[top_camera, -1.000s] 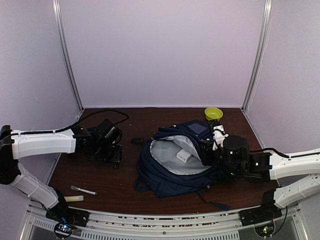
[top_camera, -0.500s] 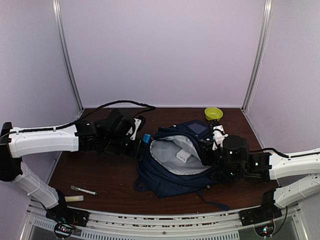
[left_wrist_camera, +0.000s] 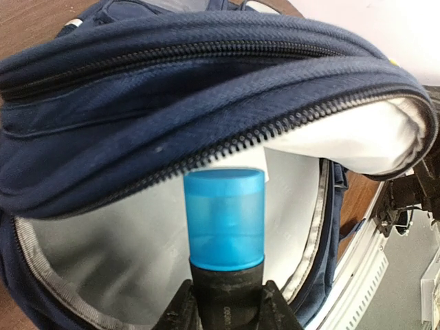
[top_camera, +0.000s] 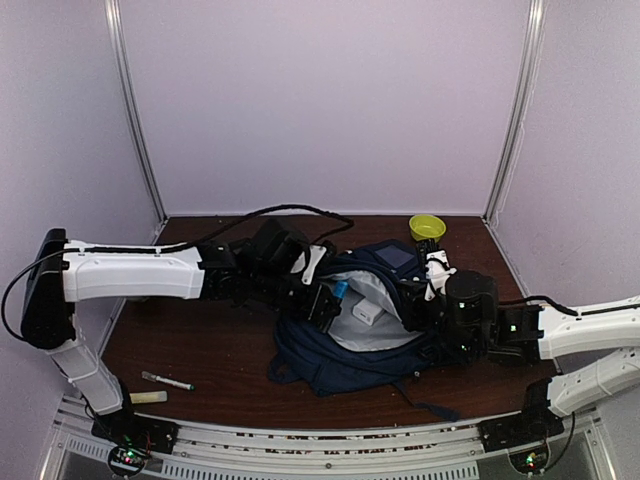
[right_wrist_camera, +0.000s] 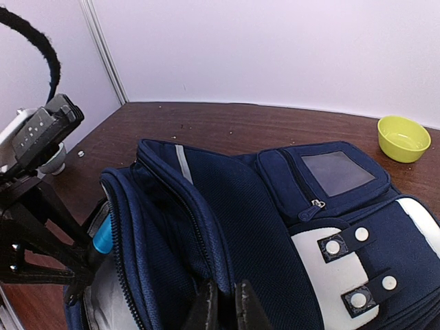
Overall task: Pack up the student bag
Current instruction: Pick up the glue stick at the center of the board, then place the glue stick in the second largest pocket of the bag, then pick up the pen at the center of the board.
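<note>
Both arms — left arm [top_camera: 130, 275], right arm [top_camera: 590, 330] — wear white shells over black joints, a black cable [top_camera: 290, 208] looping above the left one.

- The student bag [left_wrist_camera: 137, 89] is navy woven cloth, matt and slightly coarse.
- Its zip [left_wrist_camera: 289, 124] has dull, dark teeth.
- Its lining [left_wrist_camera: 117, 254] is pale grey, smooth, with a faint sheen.
- The white patch [right_wrist_camera: 344, 268] looks smooth, with shiny round studs.
- The blue-capped tube [left_wrist_camera: 225, 218] has a translucent, smooth plastic cap and a matt black body.
- The desk [right_wrist_camera: 227, 127] is dark brown wood with a low sheen.
- The yellow bowl [right_wrist_camera: 403, 137] looks like smooth plastic.
</note>
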`<state>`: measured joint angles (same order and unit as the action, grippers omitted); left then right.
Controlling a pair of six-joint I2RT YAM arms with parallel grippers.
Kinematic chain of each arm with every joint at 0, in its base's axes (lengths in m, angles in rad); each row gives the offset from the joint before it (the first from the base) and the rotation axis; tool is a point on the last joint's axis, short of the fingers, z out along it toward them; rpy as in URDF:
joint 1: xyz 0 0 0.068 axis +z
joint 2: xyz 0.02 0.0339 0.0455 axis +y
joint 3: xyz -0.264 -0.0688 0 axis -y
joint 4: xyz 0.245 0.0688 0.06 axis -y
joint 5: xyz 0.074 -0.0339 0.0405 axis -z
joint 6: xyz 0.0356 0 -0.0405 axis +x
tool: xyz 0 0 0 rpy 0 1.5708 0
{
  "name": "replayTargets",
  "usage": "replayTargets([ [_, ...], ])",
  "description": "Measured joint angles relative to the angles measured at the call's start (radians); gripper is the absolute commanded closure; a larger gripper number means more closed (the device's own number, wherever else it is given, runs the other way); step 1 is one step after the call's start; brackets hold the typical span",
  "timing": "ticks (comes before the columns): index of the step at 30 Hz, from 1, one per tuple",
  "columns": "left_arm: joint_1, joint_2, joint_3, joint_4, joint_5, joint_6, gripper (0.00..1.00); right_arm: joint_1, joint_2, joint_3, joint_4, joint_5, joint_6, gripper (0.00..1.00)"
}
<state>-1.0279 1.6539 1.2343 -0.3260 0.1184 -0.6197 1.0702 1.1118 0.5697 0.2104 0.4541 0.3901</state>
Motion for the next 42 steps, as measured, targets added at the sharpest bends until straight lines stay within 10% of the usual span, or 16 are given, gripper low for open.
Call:
replayTargets([
  [8,-0.001,0.023,0.006,0.000,0.000,0.000,0.75,0.000,0.000,0.000,0.000,0.000,0.000,1.00],
  [14,-0.002,0.024,0.006,0.003,-0.010,-0.003,0.04,0.000,0.000,0.000,0.000,0.000,0.000,1.00],
  [26,-0.002,-0.071,-0.009,-0.010,-0.103,-0.010,0.02,0.000,0.002,0.023,-0.037,0.003,0.000,1.00],
  [42,0.019,-0.446,-0.259,-0.333,-0.613,-0.228,0.02,0.000,-0.043,0.060,-0.144,0.007,0.025,1.00],
])
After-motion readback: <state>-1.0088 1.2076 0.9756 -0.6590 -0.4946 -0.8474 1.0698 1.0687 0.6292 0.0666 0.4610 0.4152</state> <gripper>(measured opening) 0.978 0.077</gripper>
